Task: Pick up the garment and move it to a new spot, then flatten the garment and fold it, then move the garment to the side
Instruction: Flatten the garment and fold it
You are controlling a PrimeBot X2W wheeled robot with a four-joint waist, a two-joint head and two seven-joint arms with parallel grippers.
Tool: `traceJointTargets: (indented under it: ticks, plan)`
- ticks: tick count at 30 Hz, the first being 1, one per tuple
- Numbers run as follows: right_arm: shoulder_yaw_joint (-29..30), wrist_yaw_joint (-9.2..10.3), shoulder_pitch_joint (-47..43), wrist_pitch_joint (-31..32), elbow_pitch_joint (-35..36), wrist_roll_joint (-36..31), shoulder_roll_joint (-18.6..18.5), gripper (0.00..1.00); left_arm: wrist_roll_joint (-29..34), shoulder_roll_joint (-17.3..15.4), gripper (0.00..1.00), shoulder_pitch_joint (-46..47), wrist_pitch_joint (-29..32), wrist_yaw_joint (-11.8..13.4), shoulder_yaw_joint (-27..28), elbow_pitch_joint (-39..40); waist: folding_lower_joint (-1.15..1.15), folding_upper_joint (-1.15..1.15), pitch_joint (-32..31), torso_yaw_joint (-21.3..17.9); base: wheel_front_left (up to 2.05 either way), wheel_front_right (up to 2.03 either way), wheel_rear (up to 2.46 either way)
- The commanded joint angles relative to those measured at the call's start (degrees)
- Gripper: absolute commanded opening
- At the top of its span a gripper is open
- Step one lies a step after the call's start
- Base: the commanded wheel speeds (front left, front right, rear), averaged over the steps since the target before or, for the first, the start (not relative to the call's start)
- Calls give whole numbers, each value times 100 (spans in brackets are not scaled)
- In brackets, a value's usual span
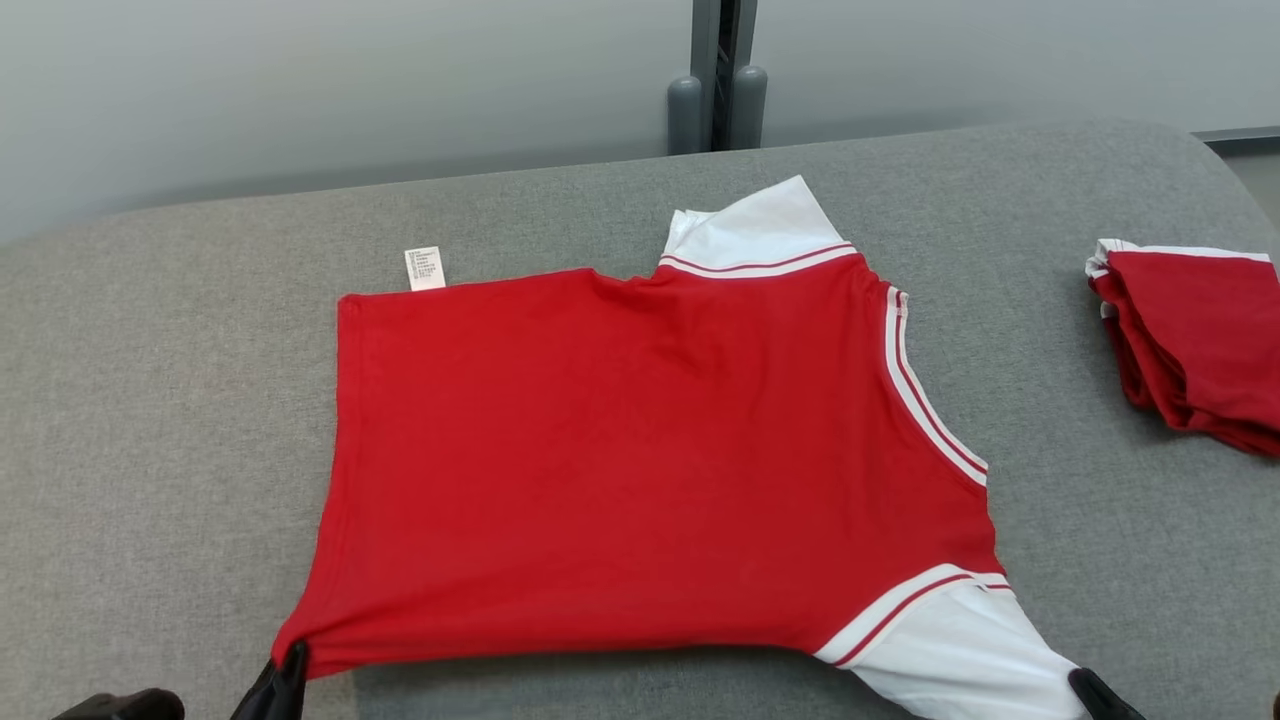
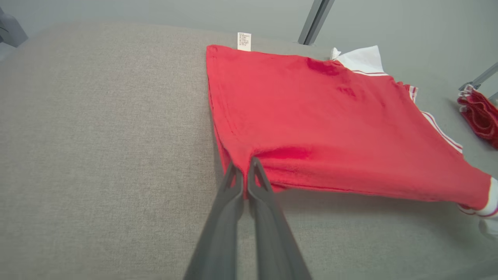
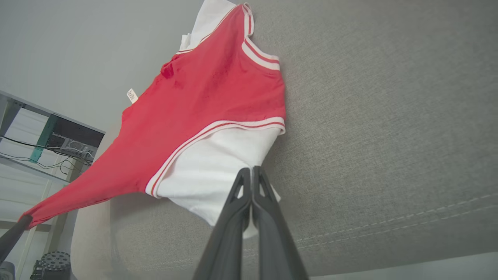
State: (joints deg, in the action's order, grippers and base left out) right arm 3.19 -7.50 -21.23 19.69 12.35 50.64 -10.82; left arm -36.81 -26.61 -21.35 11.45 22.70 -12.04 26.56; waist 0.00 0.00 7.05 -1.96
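The red garment (image 1: 650,460) lies spread on the grey counter (image 1: 150,450), its near edge raised. The left gripper (image 2: 244,173) is clamped on the hem corner (image 1: 305,630). The right gripper (image 3: 252,175) pinches the white sleeve (image 3: 218,167) (a folded red garment (image 1: 1190,340) sits far right).

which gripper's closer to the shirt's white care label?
Left. The left gripper pinches the shirt at its near hem corner, on the care label side; the right gripper holds the white sleeve at the opposite end.
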Motion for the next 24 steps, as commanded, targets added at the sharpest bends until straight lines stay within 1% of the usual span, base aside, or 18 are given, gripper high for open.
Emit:
traceJointTargets:
  ticks: [1,3,6,8,10,12,17,19,24]
  plan:
    - [230,2,-114,329,214,-227,211,0,38,-79,0,-136,121,109,18,162,0,0,-15,18,0,0,0]
    - [401,2,-170,656,403,-389,408,0,16,-119,0,-199,240,163,-8,286,0,0,-2,26,0,0,0]
    - [596,2,-149,1033,621,-548,605,0,21,-187,0,-204,371,199,-4,371,0,0,40,36,0,0,0]
    - [662,2,-50,1245,708,-618,668,0,-8,-241,0,-86,448,153,-15,384,0,0,90,38,0,0,0]
    - [688,2,21,1331,737,-645,692,0,-16,-264,0,-6,483,130,-10,376,0,0,125,40,0,0,0]
    - [685,2,210,1472,784,-576,730,0,-46,-299,0,131,549,83,-2,336,0,0,198,23,0,0,0]
    - [693,2,1094,1705,671,-354,762,0,-149,-383,0,610,627,-99,85,134,0,0,481,-46,0,0,0]
    - [661,2,1502,1781,550,-373,755,0,-213,-400,0,797,631,-178,113,20,0,0,615,-70,0,0,0]
    - [484,2,2496,1970,-49,-439,626,0,-386,-326,0,1232,596,-379,137,-401,0,0,999,-46,0,0,0]
